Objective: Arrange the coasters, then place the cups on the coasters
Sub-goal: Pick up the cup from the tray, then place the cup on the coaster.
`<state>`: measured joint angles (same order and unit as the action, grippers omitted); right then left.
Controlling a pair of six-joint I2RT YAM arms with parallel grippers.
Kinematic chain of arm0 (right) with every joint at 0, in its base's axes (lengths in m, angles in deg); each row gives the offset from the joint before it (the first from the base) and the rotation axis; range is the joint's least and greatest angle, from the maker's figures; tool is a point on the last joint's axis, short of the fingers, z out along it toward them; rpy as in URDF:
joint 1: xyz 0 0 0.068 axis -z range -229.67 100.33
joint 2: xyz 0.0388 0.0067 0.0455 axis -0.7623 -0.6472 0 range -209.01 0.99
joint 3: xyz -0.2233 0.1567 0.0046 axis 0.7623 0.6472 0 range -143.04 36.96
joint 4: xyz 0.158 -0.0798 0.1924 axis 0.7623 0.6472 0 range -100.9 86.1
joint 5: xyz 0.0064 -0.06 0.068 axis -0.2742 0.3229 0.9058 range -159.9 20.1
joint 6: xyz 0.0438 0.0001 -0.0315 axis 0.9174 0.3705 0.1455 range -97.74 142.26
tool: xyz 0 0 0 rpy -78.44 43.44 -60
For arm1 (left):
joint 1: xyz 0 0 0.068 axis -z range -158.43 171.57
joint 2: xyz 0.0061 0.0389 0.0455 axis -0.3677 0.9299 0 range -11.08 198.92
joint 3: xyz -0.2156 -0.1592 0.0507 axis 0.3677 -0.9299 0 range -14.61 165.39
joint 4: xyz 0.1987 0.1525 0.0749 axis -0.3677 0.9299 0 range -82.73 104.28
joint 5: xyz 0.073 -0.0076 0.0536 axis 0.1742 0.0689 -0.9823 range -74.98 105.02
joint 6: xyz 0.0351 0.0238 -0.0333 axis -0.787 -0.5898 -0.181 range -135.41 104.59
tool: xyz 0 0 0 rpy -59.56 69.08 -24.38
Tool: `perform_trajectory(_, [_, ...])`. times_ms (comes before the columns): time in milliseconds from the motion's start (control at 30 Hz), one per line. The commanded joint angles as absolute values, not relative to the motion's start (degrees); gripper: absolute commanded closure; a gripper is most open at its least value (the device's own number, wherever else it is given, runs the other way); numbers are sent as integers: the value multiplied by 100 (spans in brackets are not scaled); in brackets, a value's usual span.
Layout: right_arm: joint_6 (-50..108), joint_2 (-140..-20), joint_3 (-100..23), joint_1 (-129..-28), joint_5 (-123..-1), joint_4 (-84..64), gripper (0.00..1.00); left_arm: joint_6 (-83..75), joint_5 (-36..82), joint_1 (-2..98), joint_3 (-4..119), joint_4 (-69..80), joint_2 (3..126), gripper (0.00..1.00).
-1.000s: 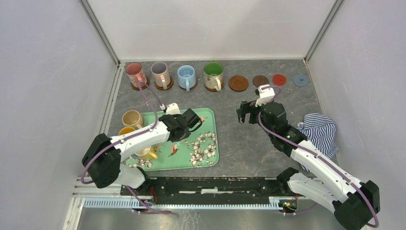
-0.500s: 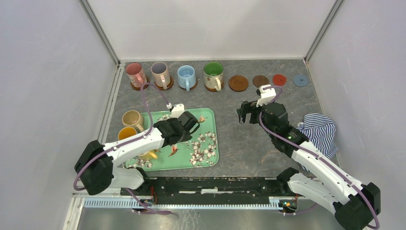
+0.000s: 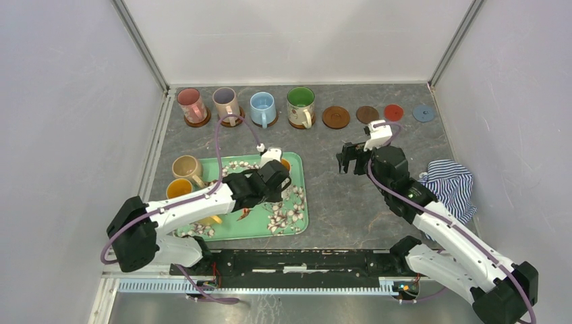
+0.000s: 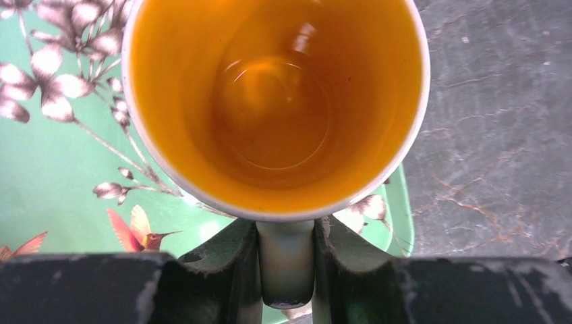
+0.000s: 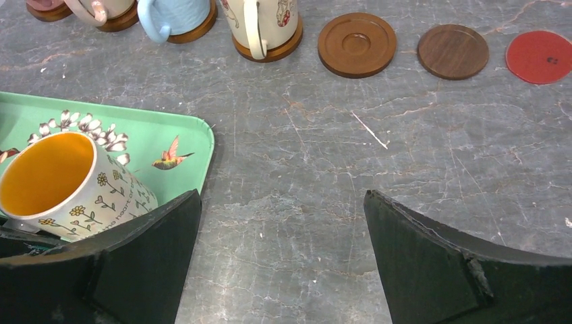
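Left gripper (image 4: pixel 286 263) is pinching the orange-lined mug (image 4: pixel 276 101) by its handle.
The mug is tilting just ahead of it, near the green floral tray's (image 4: pixel 54 189) right rim. The right gripper (image 5: pixel 283 263) is hanging spread wide over open stone table (image 5: pixel 303 169), with bare coasters (image 5: pixel 356 44) lying ahead of it.

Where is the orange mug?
Top view, left of centre: the orange-lined ceramic mug is at the green floral tray's far right corner, handle in the left arm's jaws.
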<state>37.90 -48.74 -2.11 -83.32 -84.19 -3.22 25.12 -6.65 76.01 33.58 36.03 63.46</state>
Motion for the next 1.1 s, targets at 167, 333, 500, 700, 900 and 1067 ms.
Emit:
perform_trajectory(167, [3781,-4293,-570,-8351,-8883,-140,2,1712,-796,7703,4485,2553,6515,98])
perform_trajectory(333, [3836,-3899,-602,-8351,-9152,33,2,1435,-742,7699,5111,2282,7037,98])
perform_trajectory(500, [3852,-3525,-729,-8350,-9414,271,2,1025,-771,7703,5920,1967,7731,98])
perform_trajectory(700, [3753,-3183,-1017,-8350,-9757,627,2,469,-794,7682,7328,1848,8845,98])
perform_trajectory(900, [3644,-2880,-1291,-8351,-10035,1034,2,-6,-750,7473,8796,2014,10072,98])
perform_trajectory(1067, [3616,-2725,-1452,-8351,-10106,1287,2,-152,-607,7188,10091,2121,11075,98])
